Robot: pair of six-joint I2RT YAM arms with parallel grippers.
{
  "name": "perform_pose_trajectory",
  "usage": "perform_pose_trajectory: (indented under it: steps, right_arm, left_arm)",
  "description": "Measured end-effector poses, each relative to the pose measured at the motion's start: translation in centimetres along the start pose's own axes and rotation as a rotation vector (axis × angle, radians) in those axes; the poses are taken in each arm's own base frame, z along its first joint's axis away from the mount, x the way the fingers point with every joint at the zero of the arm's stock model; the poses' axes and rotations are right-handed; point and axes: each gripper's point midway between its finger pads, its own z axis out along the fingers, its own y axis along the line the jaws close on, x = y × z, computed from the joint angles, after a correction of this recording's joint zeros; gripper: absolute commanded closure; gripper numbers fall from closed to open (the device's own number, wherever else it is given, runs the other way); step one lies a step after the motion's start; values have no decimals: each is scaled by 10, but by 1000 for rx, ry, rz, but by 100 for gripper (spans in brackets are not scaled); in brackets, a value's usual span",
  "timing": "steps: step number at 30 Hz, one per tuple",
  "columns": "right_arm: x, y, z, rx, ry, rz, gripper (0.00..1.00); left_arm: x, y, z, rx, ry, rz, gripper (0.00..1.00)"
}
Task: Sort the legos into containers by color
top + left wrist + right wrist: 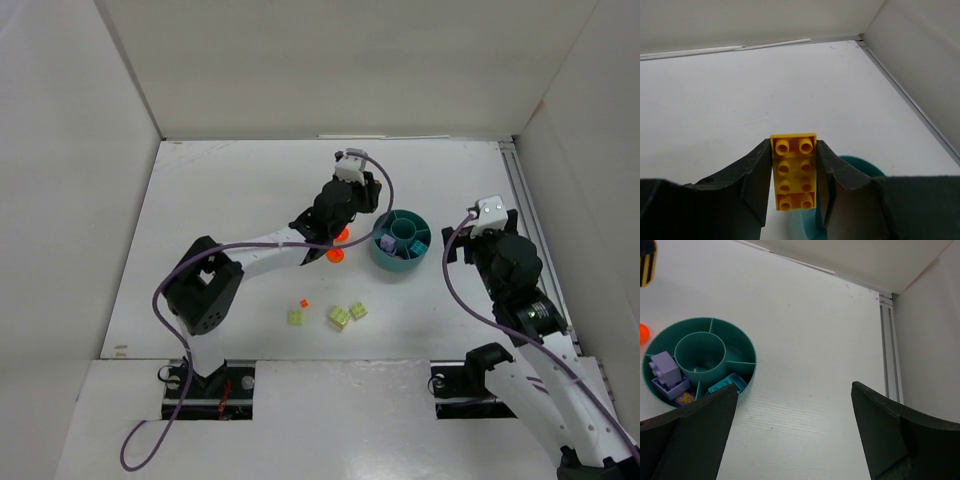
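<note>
Left gripper: clamped on a yellow-orange brick, two studs wide by four long, studs facing the wrist camera, one finger pressed against each long side. Brick is held above the white table. In the left wrist view the rim of the teal dish shows just below and right of the held brick. Overhead view puts the left arm reaching far and to the right, its wrist just left of the dish. Right gripper: fingers spread wide, nothing between them, hanging to the right of the dish and apart from it. Dish stands right of the table's centre, between the two arms, with a central tube and compartments around it. Contents as seen by the right wrist: purple brick in the left compartment, a small purple bit with a yellow mark just near of it, and a blue-teal brick in the adjoining near compartment. Whether the small bit shares the purple brick's compartment: cannot tell. Two round orange pieces lie on the table just left of the dish, partly under the left arm. Loose legos nearer the bases: three yellow-green bricks in a rough row, and one tiny red-orange bit just beyond the leftmost.
</note>
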Motion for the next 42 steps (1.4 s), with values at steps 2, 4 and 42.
perform_pose_trajectory:
  steps: [2,4,42]
  right_arm:
    - [4,-2,1,15,10,2,0]
    - [7,-3,1,26,19,3,0]
    - [15,-13,4,81,60,-14,0]
  left_arm:
    - [6,-12,13,63,-4,8,75]
    - [14,-20,19,116,2,13,75]
    - [80,-43,30,309,118,-29,58]
